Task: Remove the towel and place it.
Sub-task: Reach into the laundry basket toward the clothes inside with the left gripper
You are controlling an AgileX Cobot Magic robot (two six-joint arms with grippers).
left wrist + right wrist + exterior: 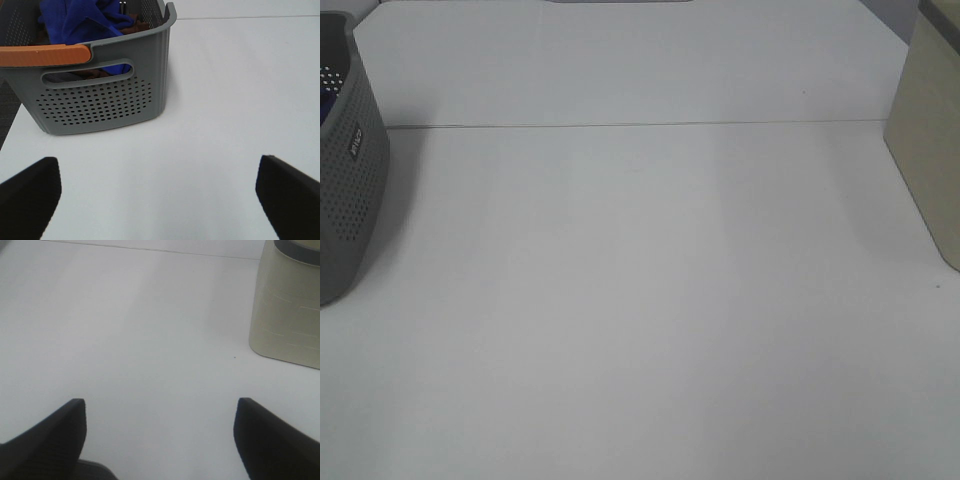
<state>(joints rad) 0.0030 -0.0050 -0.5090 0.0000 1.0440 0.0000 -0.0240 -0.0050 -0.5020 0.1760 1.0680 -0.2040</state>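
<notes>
The royal-blue towel (85, 20) lies bunched inside a grey perforated basket (100, 100) with an orange handle (45, 54), on top of some brown cloth. In the exterior high view only a sliver of blue towel (328, 105) shows over the basket (350, 190) at the far left edge. My left gripper (157, 192) is open, its two black fingers wide apart above bare table a short way from the basket's near wall. Open too, the right gripper (160, 435) hovers over bare table. Neither gripper shows in the exterior high view.
A beige container (930, 130) stands at the table's right edge and shows as the beige container (290, 305) in the right wrist view. A seam line (640, 125) crosses the white table (640, 300) at the back.
</notes>
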